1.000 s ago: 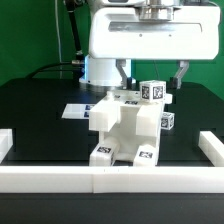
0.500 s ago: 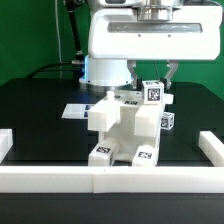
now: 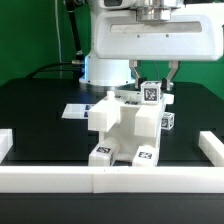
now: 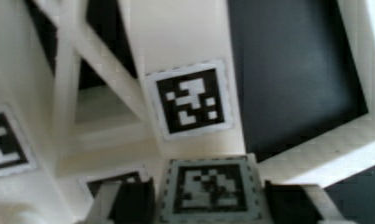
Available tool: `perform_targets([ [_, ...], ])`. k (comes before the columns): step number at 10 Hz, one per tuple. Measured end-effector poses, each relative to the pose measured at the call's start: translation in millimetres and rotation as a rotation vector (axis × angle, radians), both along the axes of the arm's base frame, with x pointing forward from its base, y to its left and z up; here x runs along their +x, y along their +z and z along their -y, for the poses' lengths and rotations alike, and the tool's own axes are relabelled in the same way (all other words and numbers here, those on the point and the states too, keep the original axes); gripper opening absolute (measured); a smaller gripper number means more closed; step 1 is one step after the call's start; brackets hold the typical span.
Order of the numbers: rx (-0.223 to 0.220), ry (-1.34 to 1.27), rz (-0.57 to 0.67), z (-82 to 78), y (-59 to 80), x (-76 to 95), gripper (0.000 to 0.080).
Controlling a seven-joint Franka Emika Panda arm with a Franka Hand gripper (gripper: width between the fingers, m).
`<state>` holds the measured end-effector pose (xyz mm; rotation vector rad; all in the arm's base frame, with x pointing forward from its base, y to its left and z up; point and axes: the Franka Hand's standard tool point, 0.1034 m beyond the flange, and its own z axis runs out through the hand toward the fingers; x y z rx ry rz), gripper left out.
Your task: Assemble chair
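Observation:
The partly built chair [image 3: 120, 128] stands mid-table as a chunky white block with tags on its front feet. A small tagged post [image 3: 151, 93] rises at its top, on the exterior view's right. My gripper [image 3: 152, 82] hangs straight above and is shut on that post, one finger on each side. In the wrist view the post's tag [image 4: 205, 188] sits between my dark fingers [image 4: 134, 203], so my gripper [image 4: 209, 198] holds it. Beyond it runs a long white chair piece with a tag [image 4: 193, 100]. Another tagged block [image 3: 167, 121] sits on the chair's right side.
A long low white border rail [image 3: 60, 178] runs along the table's front, with raised ends at both sides [image 3: 211, 148]. The marker board [image 3: 75, 110] lies flat on the black table behind the chair, toward the exterior view's left. The arm's white body fills the upper view.
A second ago the fingers stood wide apart on either side of the small post; they have since closed in on it. The chair has barely shifted, but the gripper has turned, and the post with it.

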<state>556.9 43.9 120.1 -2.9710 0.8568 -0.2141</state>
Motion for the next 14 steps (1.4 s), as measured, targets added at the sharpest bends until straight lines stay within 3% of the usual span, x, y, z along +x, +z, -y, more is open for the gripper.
perform_targets([
  [4,0.080,-0.416,0.001,-2.4,0.1,3.4,0.0291],
  [6,0.094,-0.482,0.001,-3.2,0.2,3.9,0.0298],
  [7,0.092,-0.471,0.001,-3.2,0.2,3.9,0.0445],
  [8,0.080,-0.407,0.002,-3.6,0.5,4.2,0.0445],
  [9,0.075,-0.364,0.005,-4.5,1.5,5.3,0.0609],
  [14,-0.027,0.229,0.012,2.9,3.5,8.3,0.0649],
])
